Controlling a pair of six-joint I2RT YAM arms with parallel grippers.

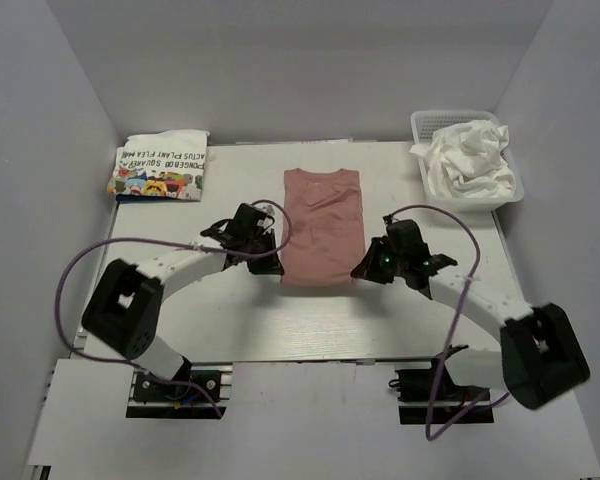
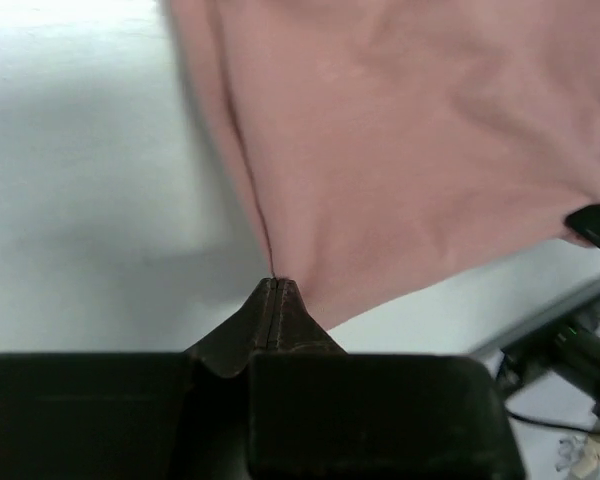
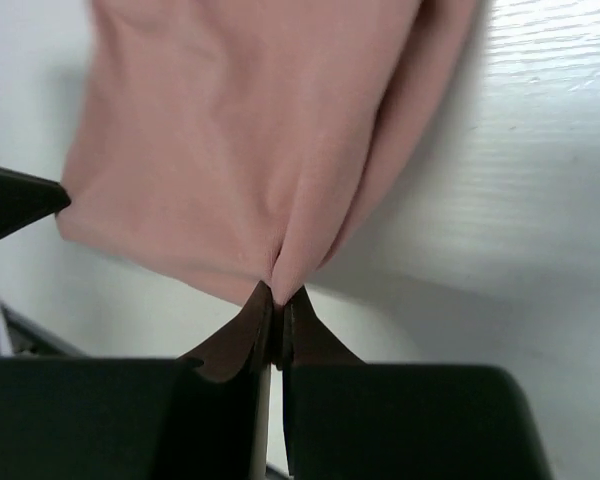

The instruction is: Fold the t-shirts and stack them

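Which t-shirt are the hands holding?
The pink t-shirt at centre, near corners pinched by left hand and right hand; the cartoon-print tee lies folded far-left, white ones in the basket.

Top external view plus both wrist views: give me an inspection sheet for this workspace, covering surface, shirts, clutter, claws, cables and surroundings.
Surface: white table, solid top.
Job's things: pink t-shirt lies narrow at the centre, collar far; printed white t-shirt lies folded at the far left corner; crumpled white t-shirts sit in the basket.
Clutter: white mesh basket at the far right corner.
Grippers: left claw shut on the pink t-shirt's near left corner; right claw shut on its near right corner.
Cables: purple cables loop off both arms.
Surroundings: plain white walls on three sides.
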